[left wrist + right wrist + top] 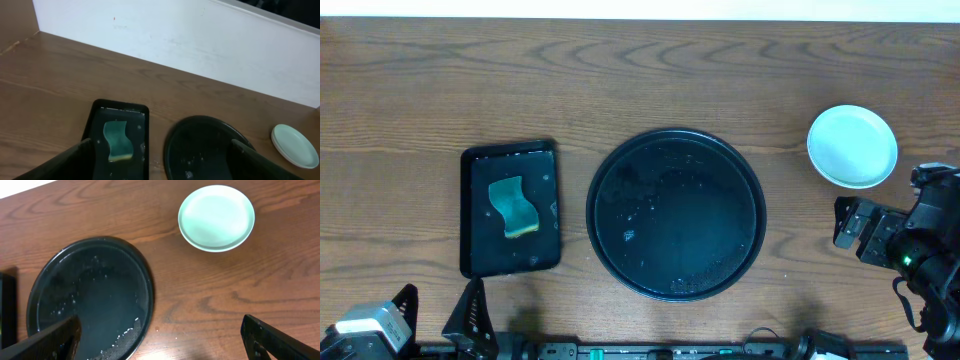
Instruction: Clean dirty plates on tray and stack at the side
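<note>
At the near left edge of the desk (pixel 620 80) the left gripper (pixel 162 144) hangs with its fingers (pixel 65 162) spread wide and holding nothing, facing a small rectangular black tray (pixel 546 215) with a green sponge (pixel 513 207) lying in it. Just right of that sits the round tray (pixel 720 220) — glossy black, wet with droplets — and well to its right, off it on the bare wood, the plates (pixel 852 146) rest in one pale stack. Nearest the right edge, the right gripper (pixel 160 322) hovers near the stack with fingers (pixel 280 340) parted wide, gripping nothing.
</note>
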You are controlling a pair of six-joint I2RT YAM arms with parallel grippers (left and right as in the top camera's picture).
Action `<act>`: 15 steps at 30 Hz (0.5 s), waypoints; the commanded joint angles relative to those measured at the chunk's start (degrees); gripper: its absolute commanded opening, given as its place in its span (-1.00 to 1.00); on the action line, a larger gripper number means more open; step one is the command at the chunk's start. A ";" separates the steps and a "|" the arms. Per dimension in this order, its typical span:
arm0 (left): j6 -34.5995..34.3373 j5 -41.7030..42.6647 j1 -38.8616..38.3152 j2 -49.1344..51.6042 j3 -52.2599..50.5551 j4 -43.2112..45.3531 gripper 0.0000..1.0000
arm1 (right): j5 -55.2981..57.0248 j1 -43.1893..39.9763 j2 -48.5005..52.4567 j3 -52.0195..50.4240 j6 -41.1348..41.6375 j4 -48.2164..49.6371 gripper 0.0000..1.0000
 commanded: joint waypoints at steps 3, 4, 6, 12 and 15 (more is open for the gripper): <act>1.03 -0.79 -0.17 0.00 0.22 -0.02 0.67 | -0.48 0.68 -0.09 0.17 0.35 -0.24 0.99; 1.18 -1.53 -0.20 0.00 0.22 0.00 0.68 | -0.48 0.68 -0.07 0.17 0.35 -0.24 0.99; 1.20 -2.16 -0.17 0.00 0.09 0.02 0.67 | -0.48 0.68 -0.07 0.17 0.35 -0.24 0.98; 1.18 -6.12 -0.20 0.02 -4.59 2.91 0.67 | -0.48 0.68 -0.09 0.17 0.35 -0.24 0.99; 1.16 -6.05 -0.17 -0.24 -10.60 9.14 0.68 | -0.48 0.68 -0.07 0.17 0.35 -0.24 0.99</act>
